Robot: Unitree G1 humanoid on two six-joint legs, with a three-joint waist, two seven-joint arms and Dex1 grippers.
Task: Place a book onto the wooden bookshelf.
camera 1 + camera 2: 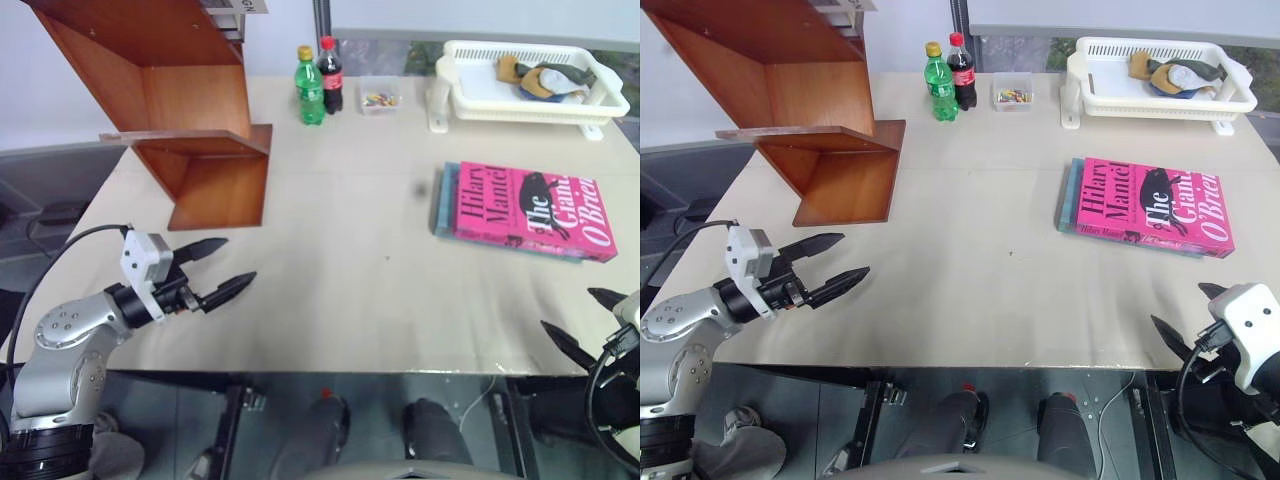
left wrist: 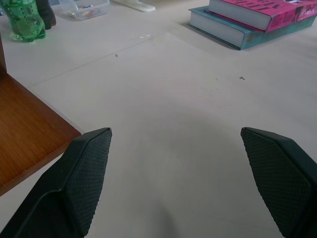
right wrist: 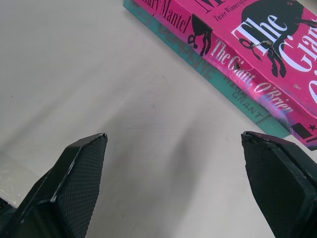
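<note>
The pink book (image 1: 525, 210), lettered "Hilary Mantel The Giant O'Brien", lies flat at the right of the table on top of a thinner teal book (image 3: 233, 94). At the back left of the table stands the wooden bookshelf (image 1: 190, 110), reddish-brown with slanted sides. My left gripper (image 1: 238, 260) is open and empty near the front left edge, just in front of the shelf's lowest board. Low at the front right edge, short of the book, my right gripper (image 1: 568, 308) is also open and empty. The right wrist view has the book's spine (image 3: 247, 62) just ahead of the fingers.
A green bottle (image 1: 309, 87) and a cola bottle (image 1: 330, 75) stand at the back centre beside a small clear box (image 1: 380, 100). A white plastic basket (image 1: 520, 112) with cloth items sits at the back right. Bare tabletop (image 1: 340, 260) lies between shelf and books.
</note>
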